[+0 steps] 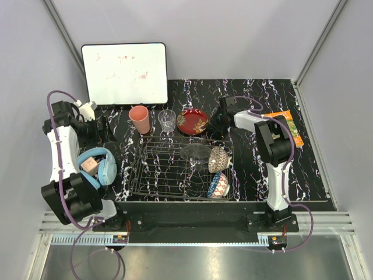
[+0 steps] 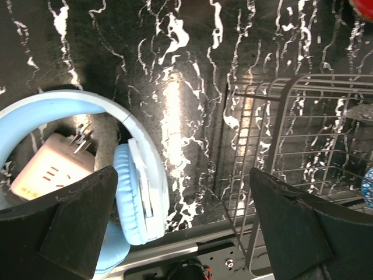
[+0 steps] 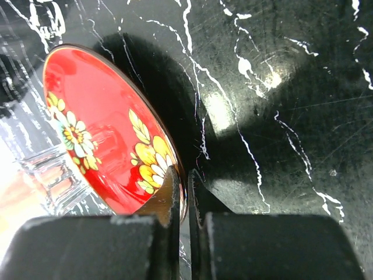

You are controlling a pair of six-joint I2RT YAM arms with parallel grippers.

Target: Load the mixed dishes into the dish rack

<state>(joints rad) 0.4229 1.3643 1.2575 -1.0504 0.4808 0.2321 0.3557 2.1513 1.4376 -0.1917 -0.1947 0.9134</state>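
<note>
The dish rack (image 1: 169,169) (image 2: 303,146) stands mid-table and holds a clear glass bowl (image 1: 195,153), a beige speckled bowl (image 1: 218,158) and a blue patterned bowl (image 1: 218,185). Behind it stand a salmon-pink cup (image 1: 139,119) and a clear glass tumbler (image 1: 166,120). The red gold-patterned plate (image 1: 192,121) (image 3: 99,128) lies behind the rack, and my right gripper (image 1: 214,123) (image 3: 185,192) is shut on its right rim, one finger on each face. My left gripper (image 1: 108,129) (image 2: 183,227) hangs wide open over bare table left of the rack, holding nothing.
Light-blue headphones (image 1: 99,166) (image 2: 137,186) around a small pale pink block (image 2: 49,169) lie left of the rack. A white board (image 1: 124,73) leans at the back left. An orange book (image 1: 289,125) lies at the right, partly under the right arm.
</note>
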